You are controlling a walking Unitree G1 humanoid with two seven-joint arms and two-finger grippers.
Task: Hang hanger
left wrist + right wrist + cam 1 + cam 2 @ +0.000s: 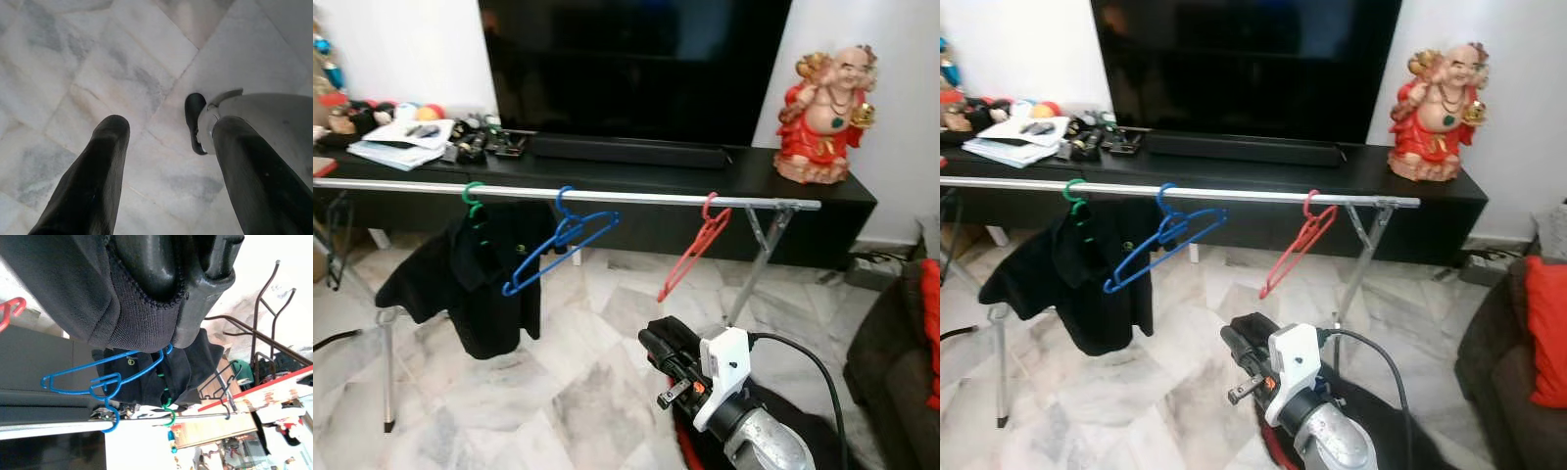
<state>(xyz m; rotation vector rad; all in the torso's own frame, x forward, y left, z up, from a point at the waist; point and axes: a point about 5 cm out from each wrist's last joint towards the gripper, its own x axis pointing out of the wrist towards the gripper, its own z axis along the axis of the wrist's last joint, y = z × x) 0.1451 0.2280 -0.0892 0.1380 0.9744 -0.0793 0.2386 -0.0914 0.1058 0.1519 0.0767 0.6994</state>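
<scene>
Nearest the camera, the right pincer (664,345) was raised at waist height in front of the rail; its wrist view showed the fingers closed on a fold of black ribbed cloth (132,308), apparently a dark garment bunched low beside the arm. The left pincer (161,161) hung idle over the marble floor (558,392), fingers parted and empty. Beyond, the metal rail (607,196) carried a green hanger (473,201) bearing a black shirt (475,284), then a bare blue hanger (558,250) and a bare red hanger (695,247), both tilted. The hangers were thus already on the rail, and the held cloth probably awaited one. Furthest back, the dark worktop (754,176) bore a red figurine (827,113) to the right of a television (636,64).
</scene>
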